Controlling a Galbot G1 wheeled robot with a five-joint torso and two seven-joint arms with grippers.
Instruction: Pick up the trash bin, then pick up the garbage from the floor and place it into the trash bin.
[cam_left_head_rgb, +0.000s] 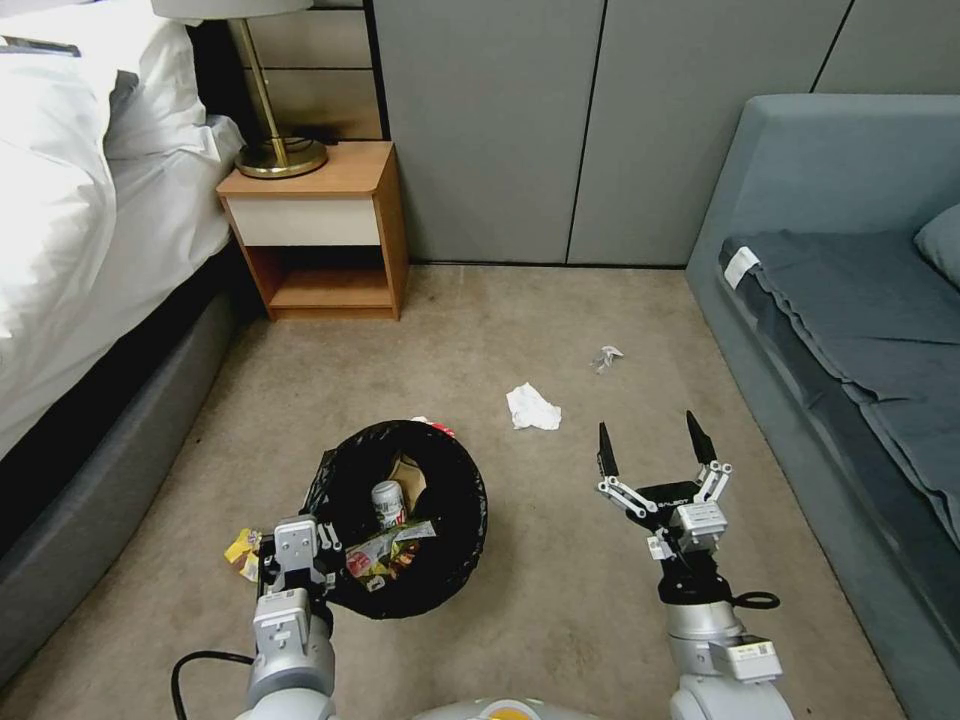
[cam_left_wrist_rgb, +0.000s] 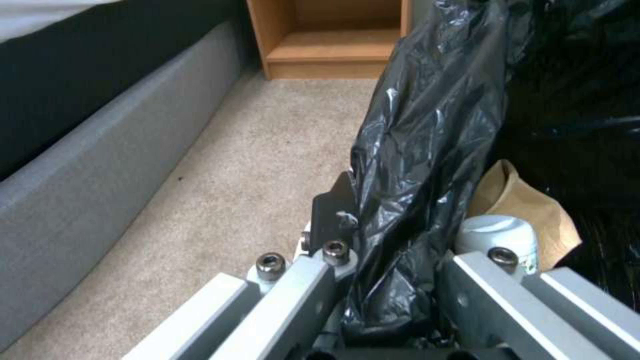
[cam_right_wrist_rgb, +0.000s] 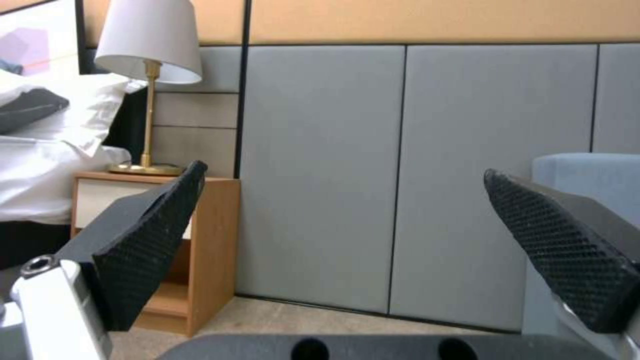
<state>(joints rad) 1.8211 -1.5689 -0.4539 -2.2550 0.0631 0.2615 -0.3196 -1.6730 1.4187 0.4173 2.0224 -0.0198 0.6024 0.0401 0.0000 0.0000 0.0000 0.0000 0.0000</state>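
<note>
Clamping left gripper (cam_left_head_rgb: 318, 545) on the bag-lined rim of the trash bin (cam_left_head_rgb: 462, 500), keeping it beside the remaining garbage. Holding right gripper (cam_left_head_rgb: 655, 447) spread wide and empty, high above the carpet and well away from the crumpled tissue (cam_left_head_rgb: 531, 407).

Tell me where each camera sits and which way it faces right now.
Head view: on the head, facing down at the carpet; trash bin, crumpled tissue, both arms, open right gripper.
Left wrist view: on the left wrist, facing along the left gripper shut on the bin's bag-lined rim.
Right wrist view: on the right wrist, facing level at the wall panels past its fingers.
Shared: the nightstand in all three.
</note>
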